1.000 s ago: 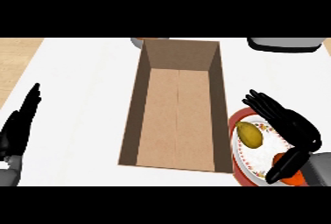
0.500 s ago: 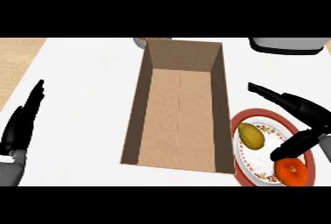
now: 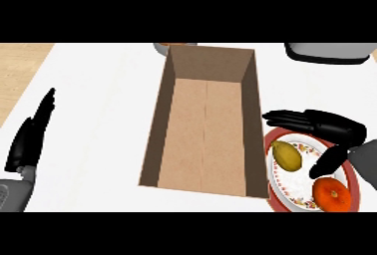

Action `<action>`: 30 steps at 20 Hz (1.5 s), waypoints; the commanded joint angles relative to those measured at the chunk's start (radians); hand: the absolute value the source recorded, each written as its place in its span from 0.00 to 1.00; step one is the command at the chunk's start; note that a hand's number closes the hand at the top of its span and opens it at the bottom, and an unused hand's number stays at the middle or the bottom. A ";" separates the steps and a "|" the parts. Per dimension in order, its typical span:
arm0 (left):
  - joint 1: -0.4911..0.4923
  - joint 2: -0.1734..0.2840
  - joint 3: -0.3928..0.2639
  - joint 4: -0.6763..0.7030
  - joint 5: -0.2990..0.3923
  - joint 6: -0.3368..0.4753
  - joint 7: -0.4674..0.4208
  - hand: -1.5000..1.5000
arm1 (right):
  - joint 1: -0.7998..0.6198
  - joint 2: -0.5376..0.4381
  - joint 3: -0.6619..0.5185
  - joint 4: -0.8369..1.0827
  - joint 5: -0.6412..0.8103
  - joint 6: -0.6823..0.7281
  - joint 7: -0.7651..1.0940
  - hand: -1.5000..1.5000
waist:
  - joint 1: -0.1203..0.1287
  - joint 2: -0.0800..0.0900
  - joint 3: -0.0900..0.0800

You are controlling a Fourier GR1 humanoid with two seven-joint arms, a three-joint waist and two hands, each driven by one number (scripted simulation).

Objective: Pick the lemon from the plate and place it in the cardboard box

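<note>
I am hovering my right hand (image 3: 324,127) over the plate (image 3: 294,191) by the bench's right edge, fingers (image 3: 283,118) spread, pinching nothing. The lemon (image 3: 287,155) is lying just below them, long axis running toward me, beside the cardboard box (image 3: 206,124).

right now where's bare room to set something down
Bare white counter between the left robot hand and the brown cardboard box, and the box's floor. Crowded at the patterned red-rimmed plate: yellow lemon, orange fruit, right robot hand.
</note>
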 commanded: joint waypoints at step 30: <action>0.044 -0.033 0.045 0.014 -0.048 0.020 -0.018 0.50 | -0.201 0.118 0.284 0.383 0.118 -0.086 -0.435 0.00 | -0.060 -0.022 -0.004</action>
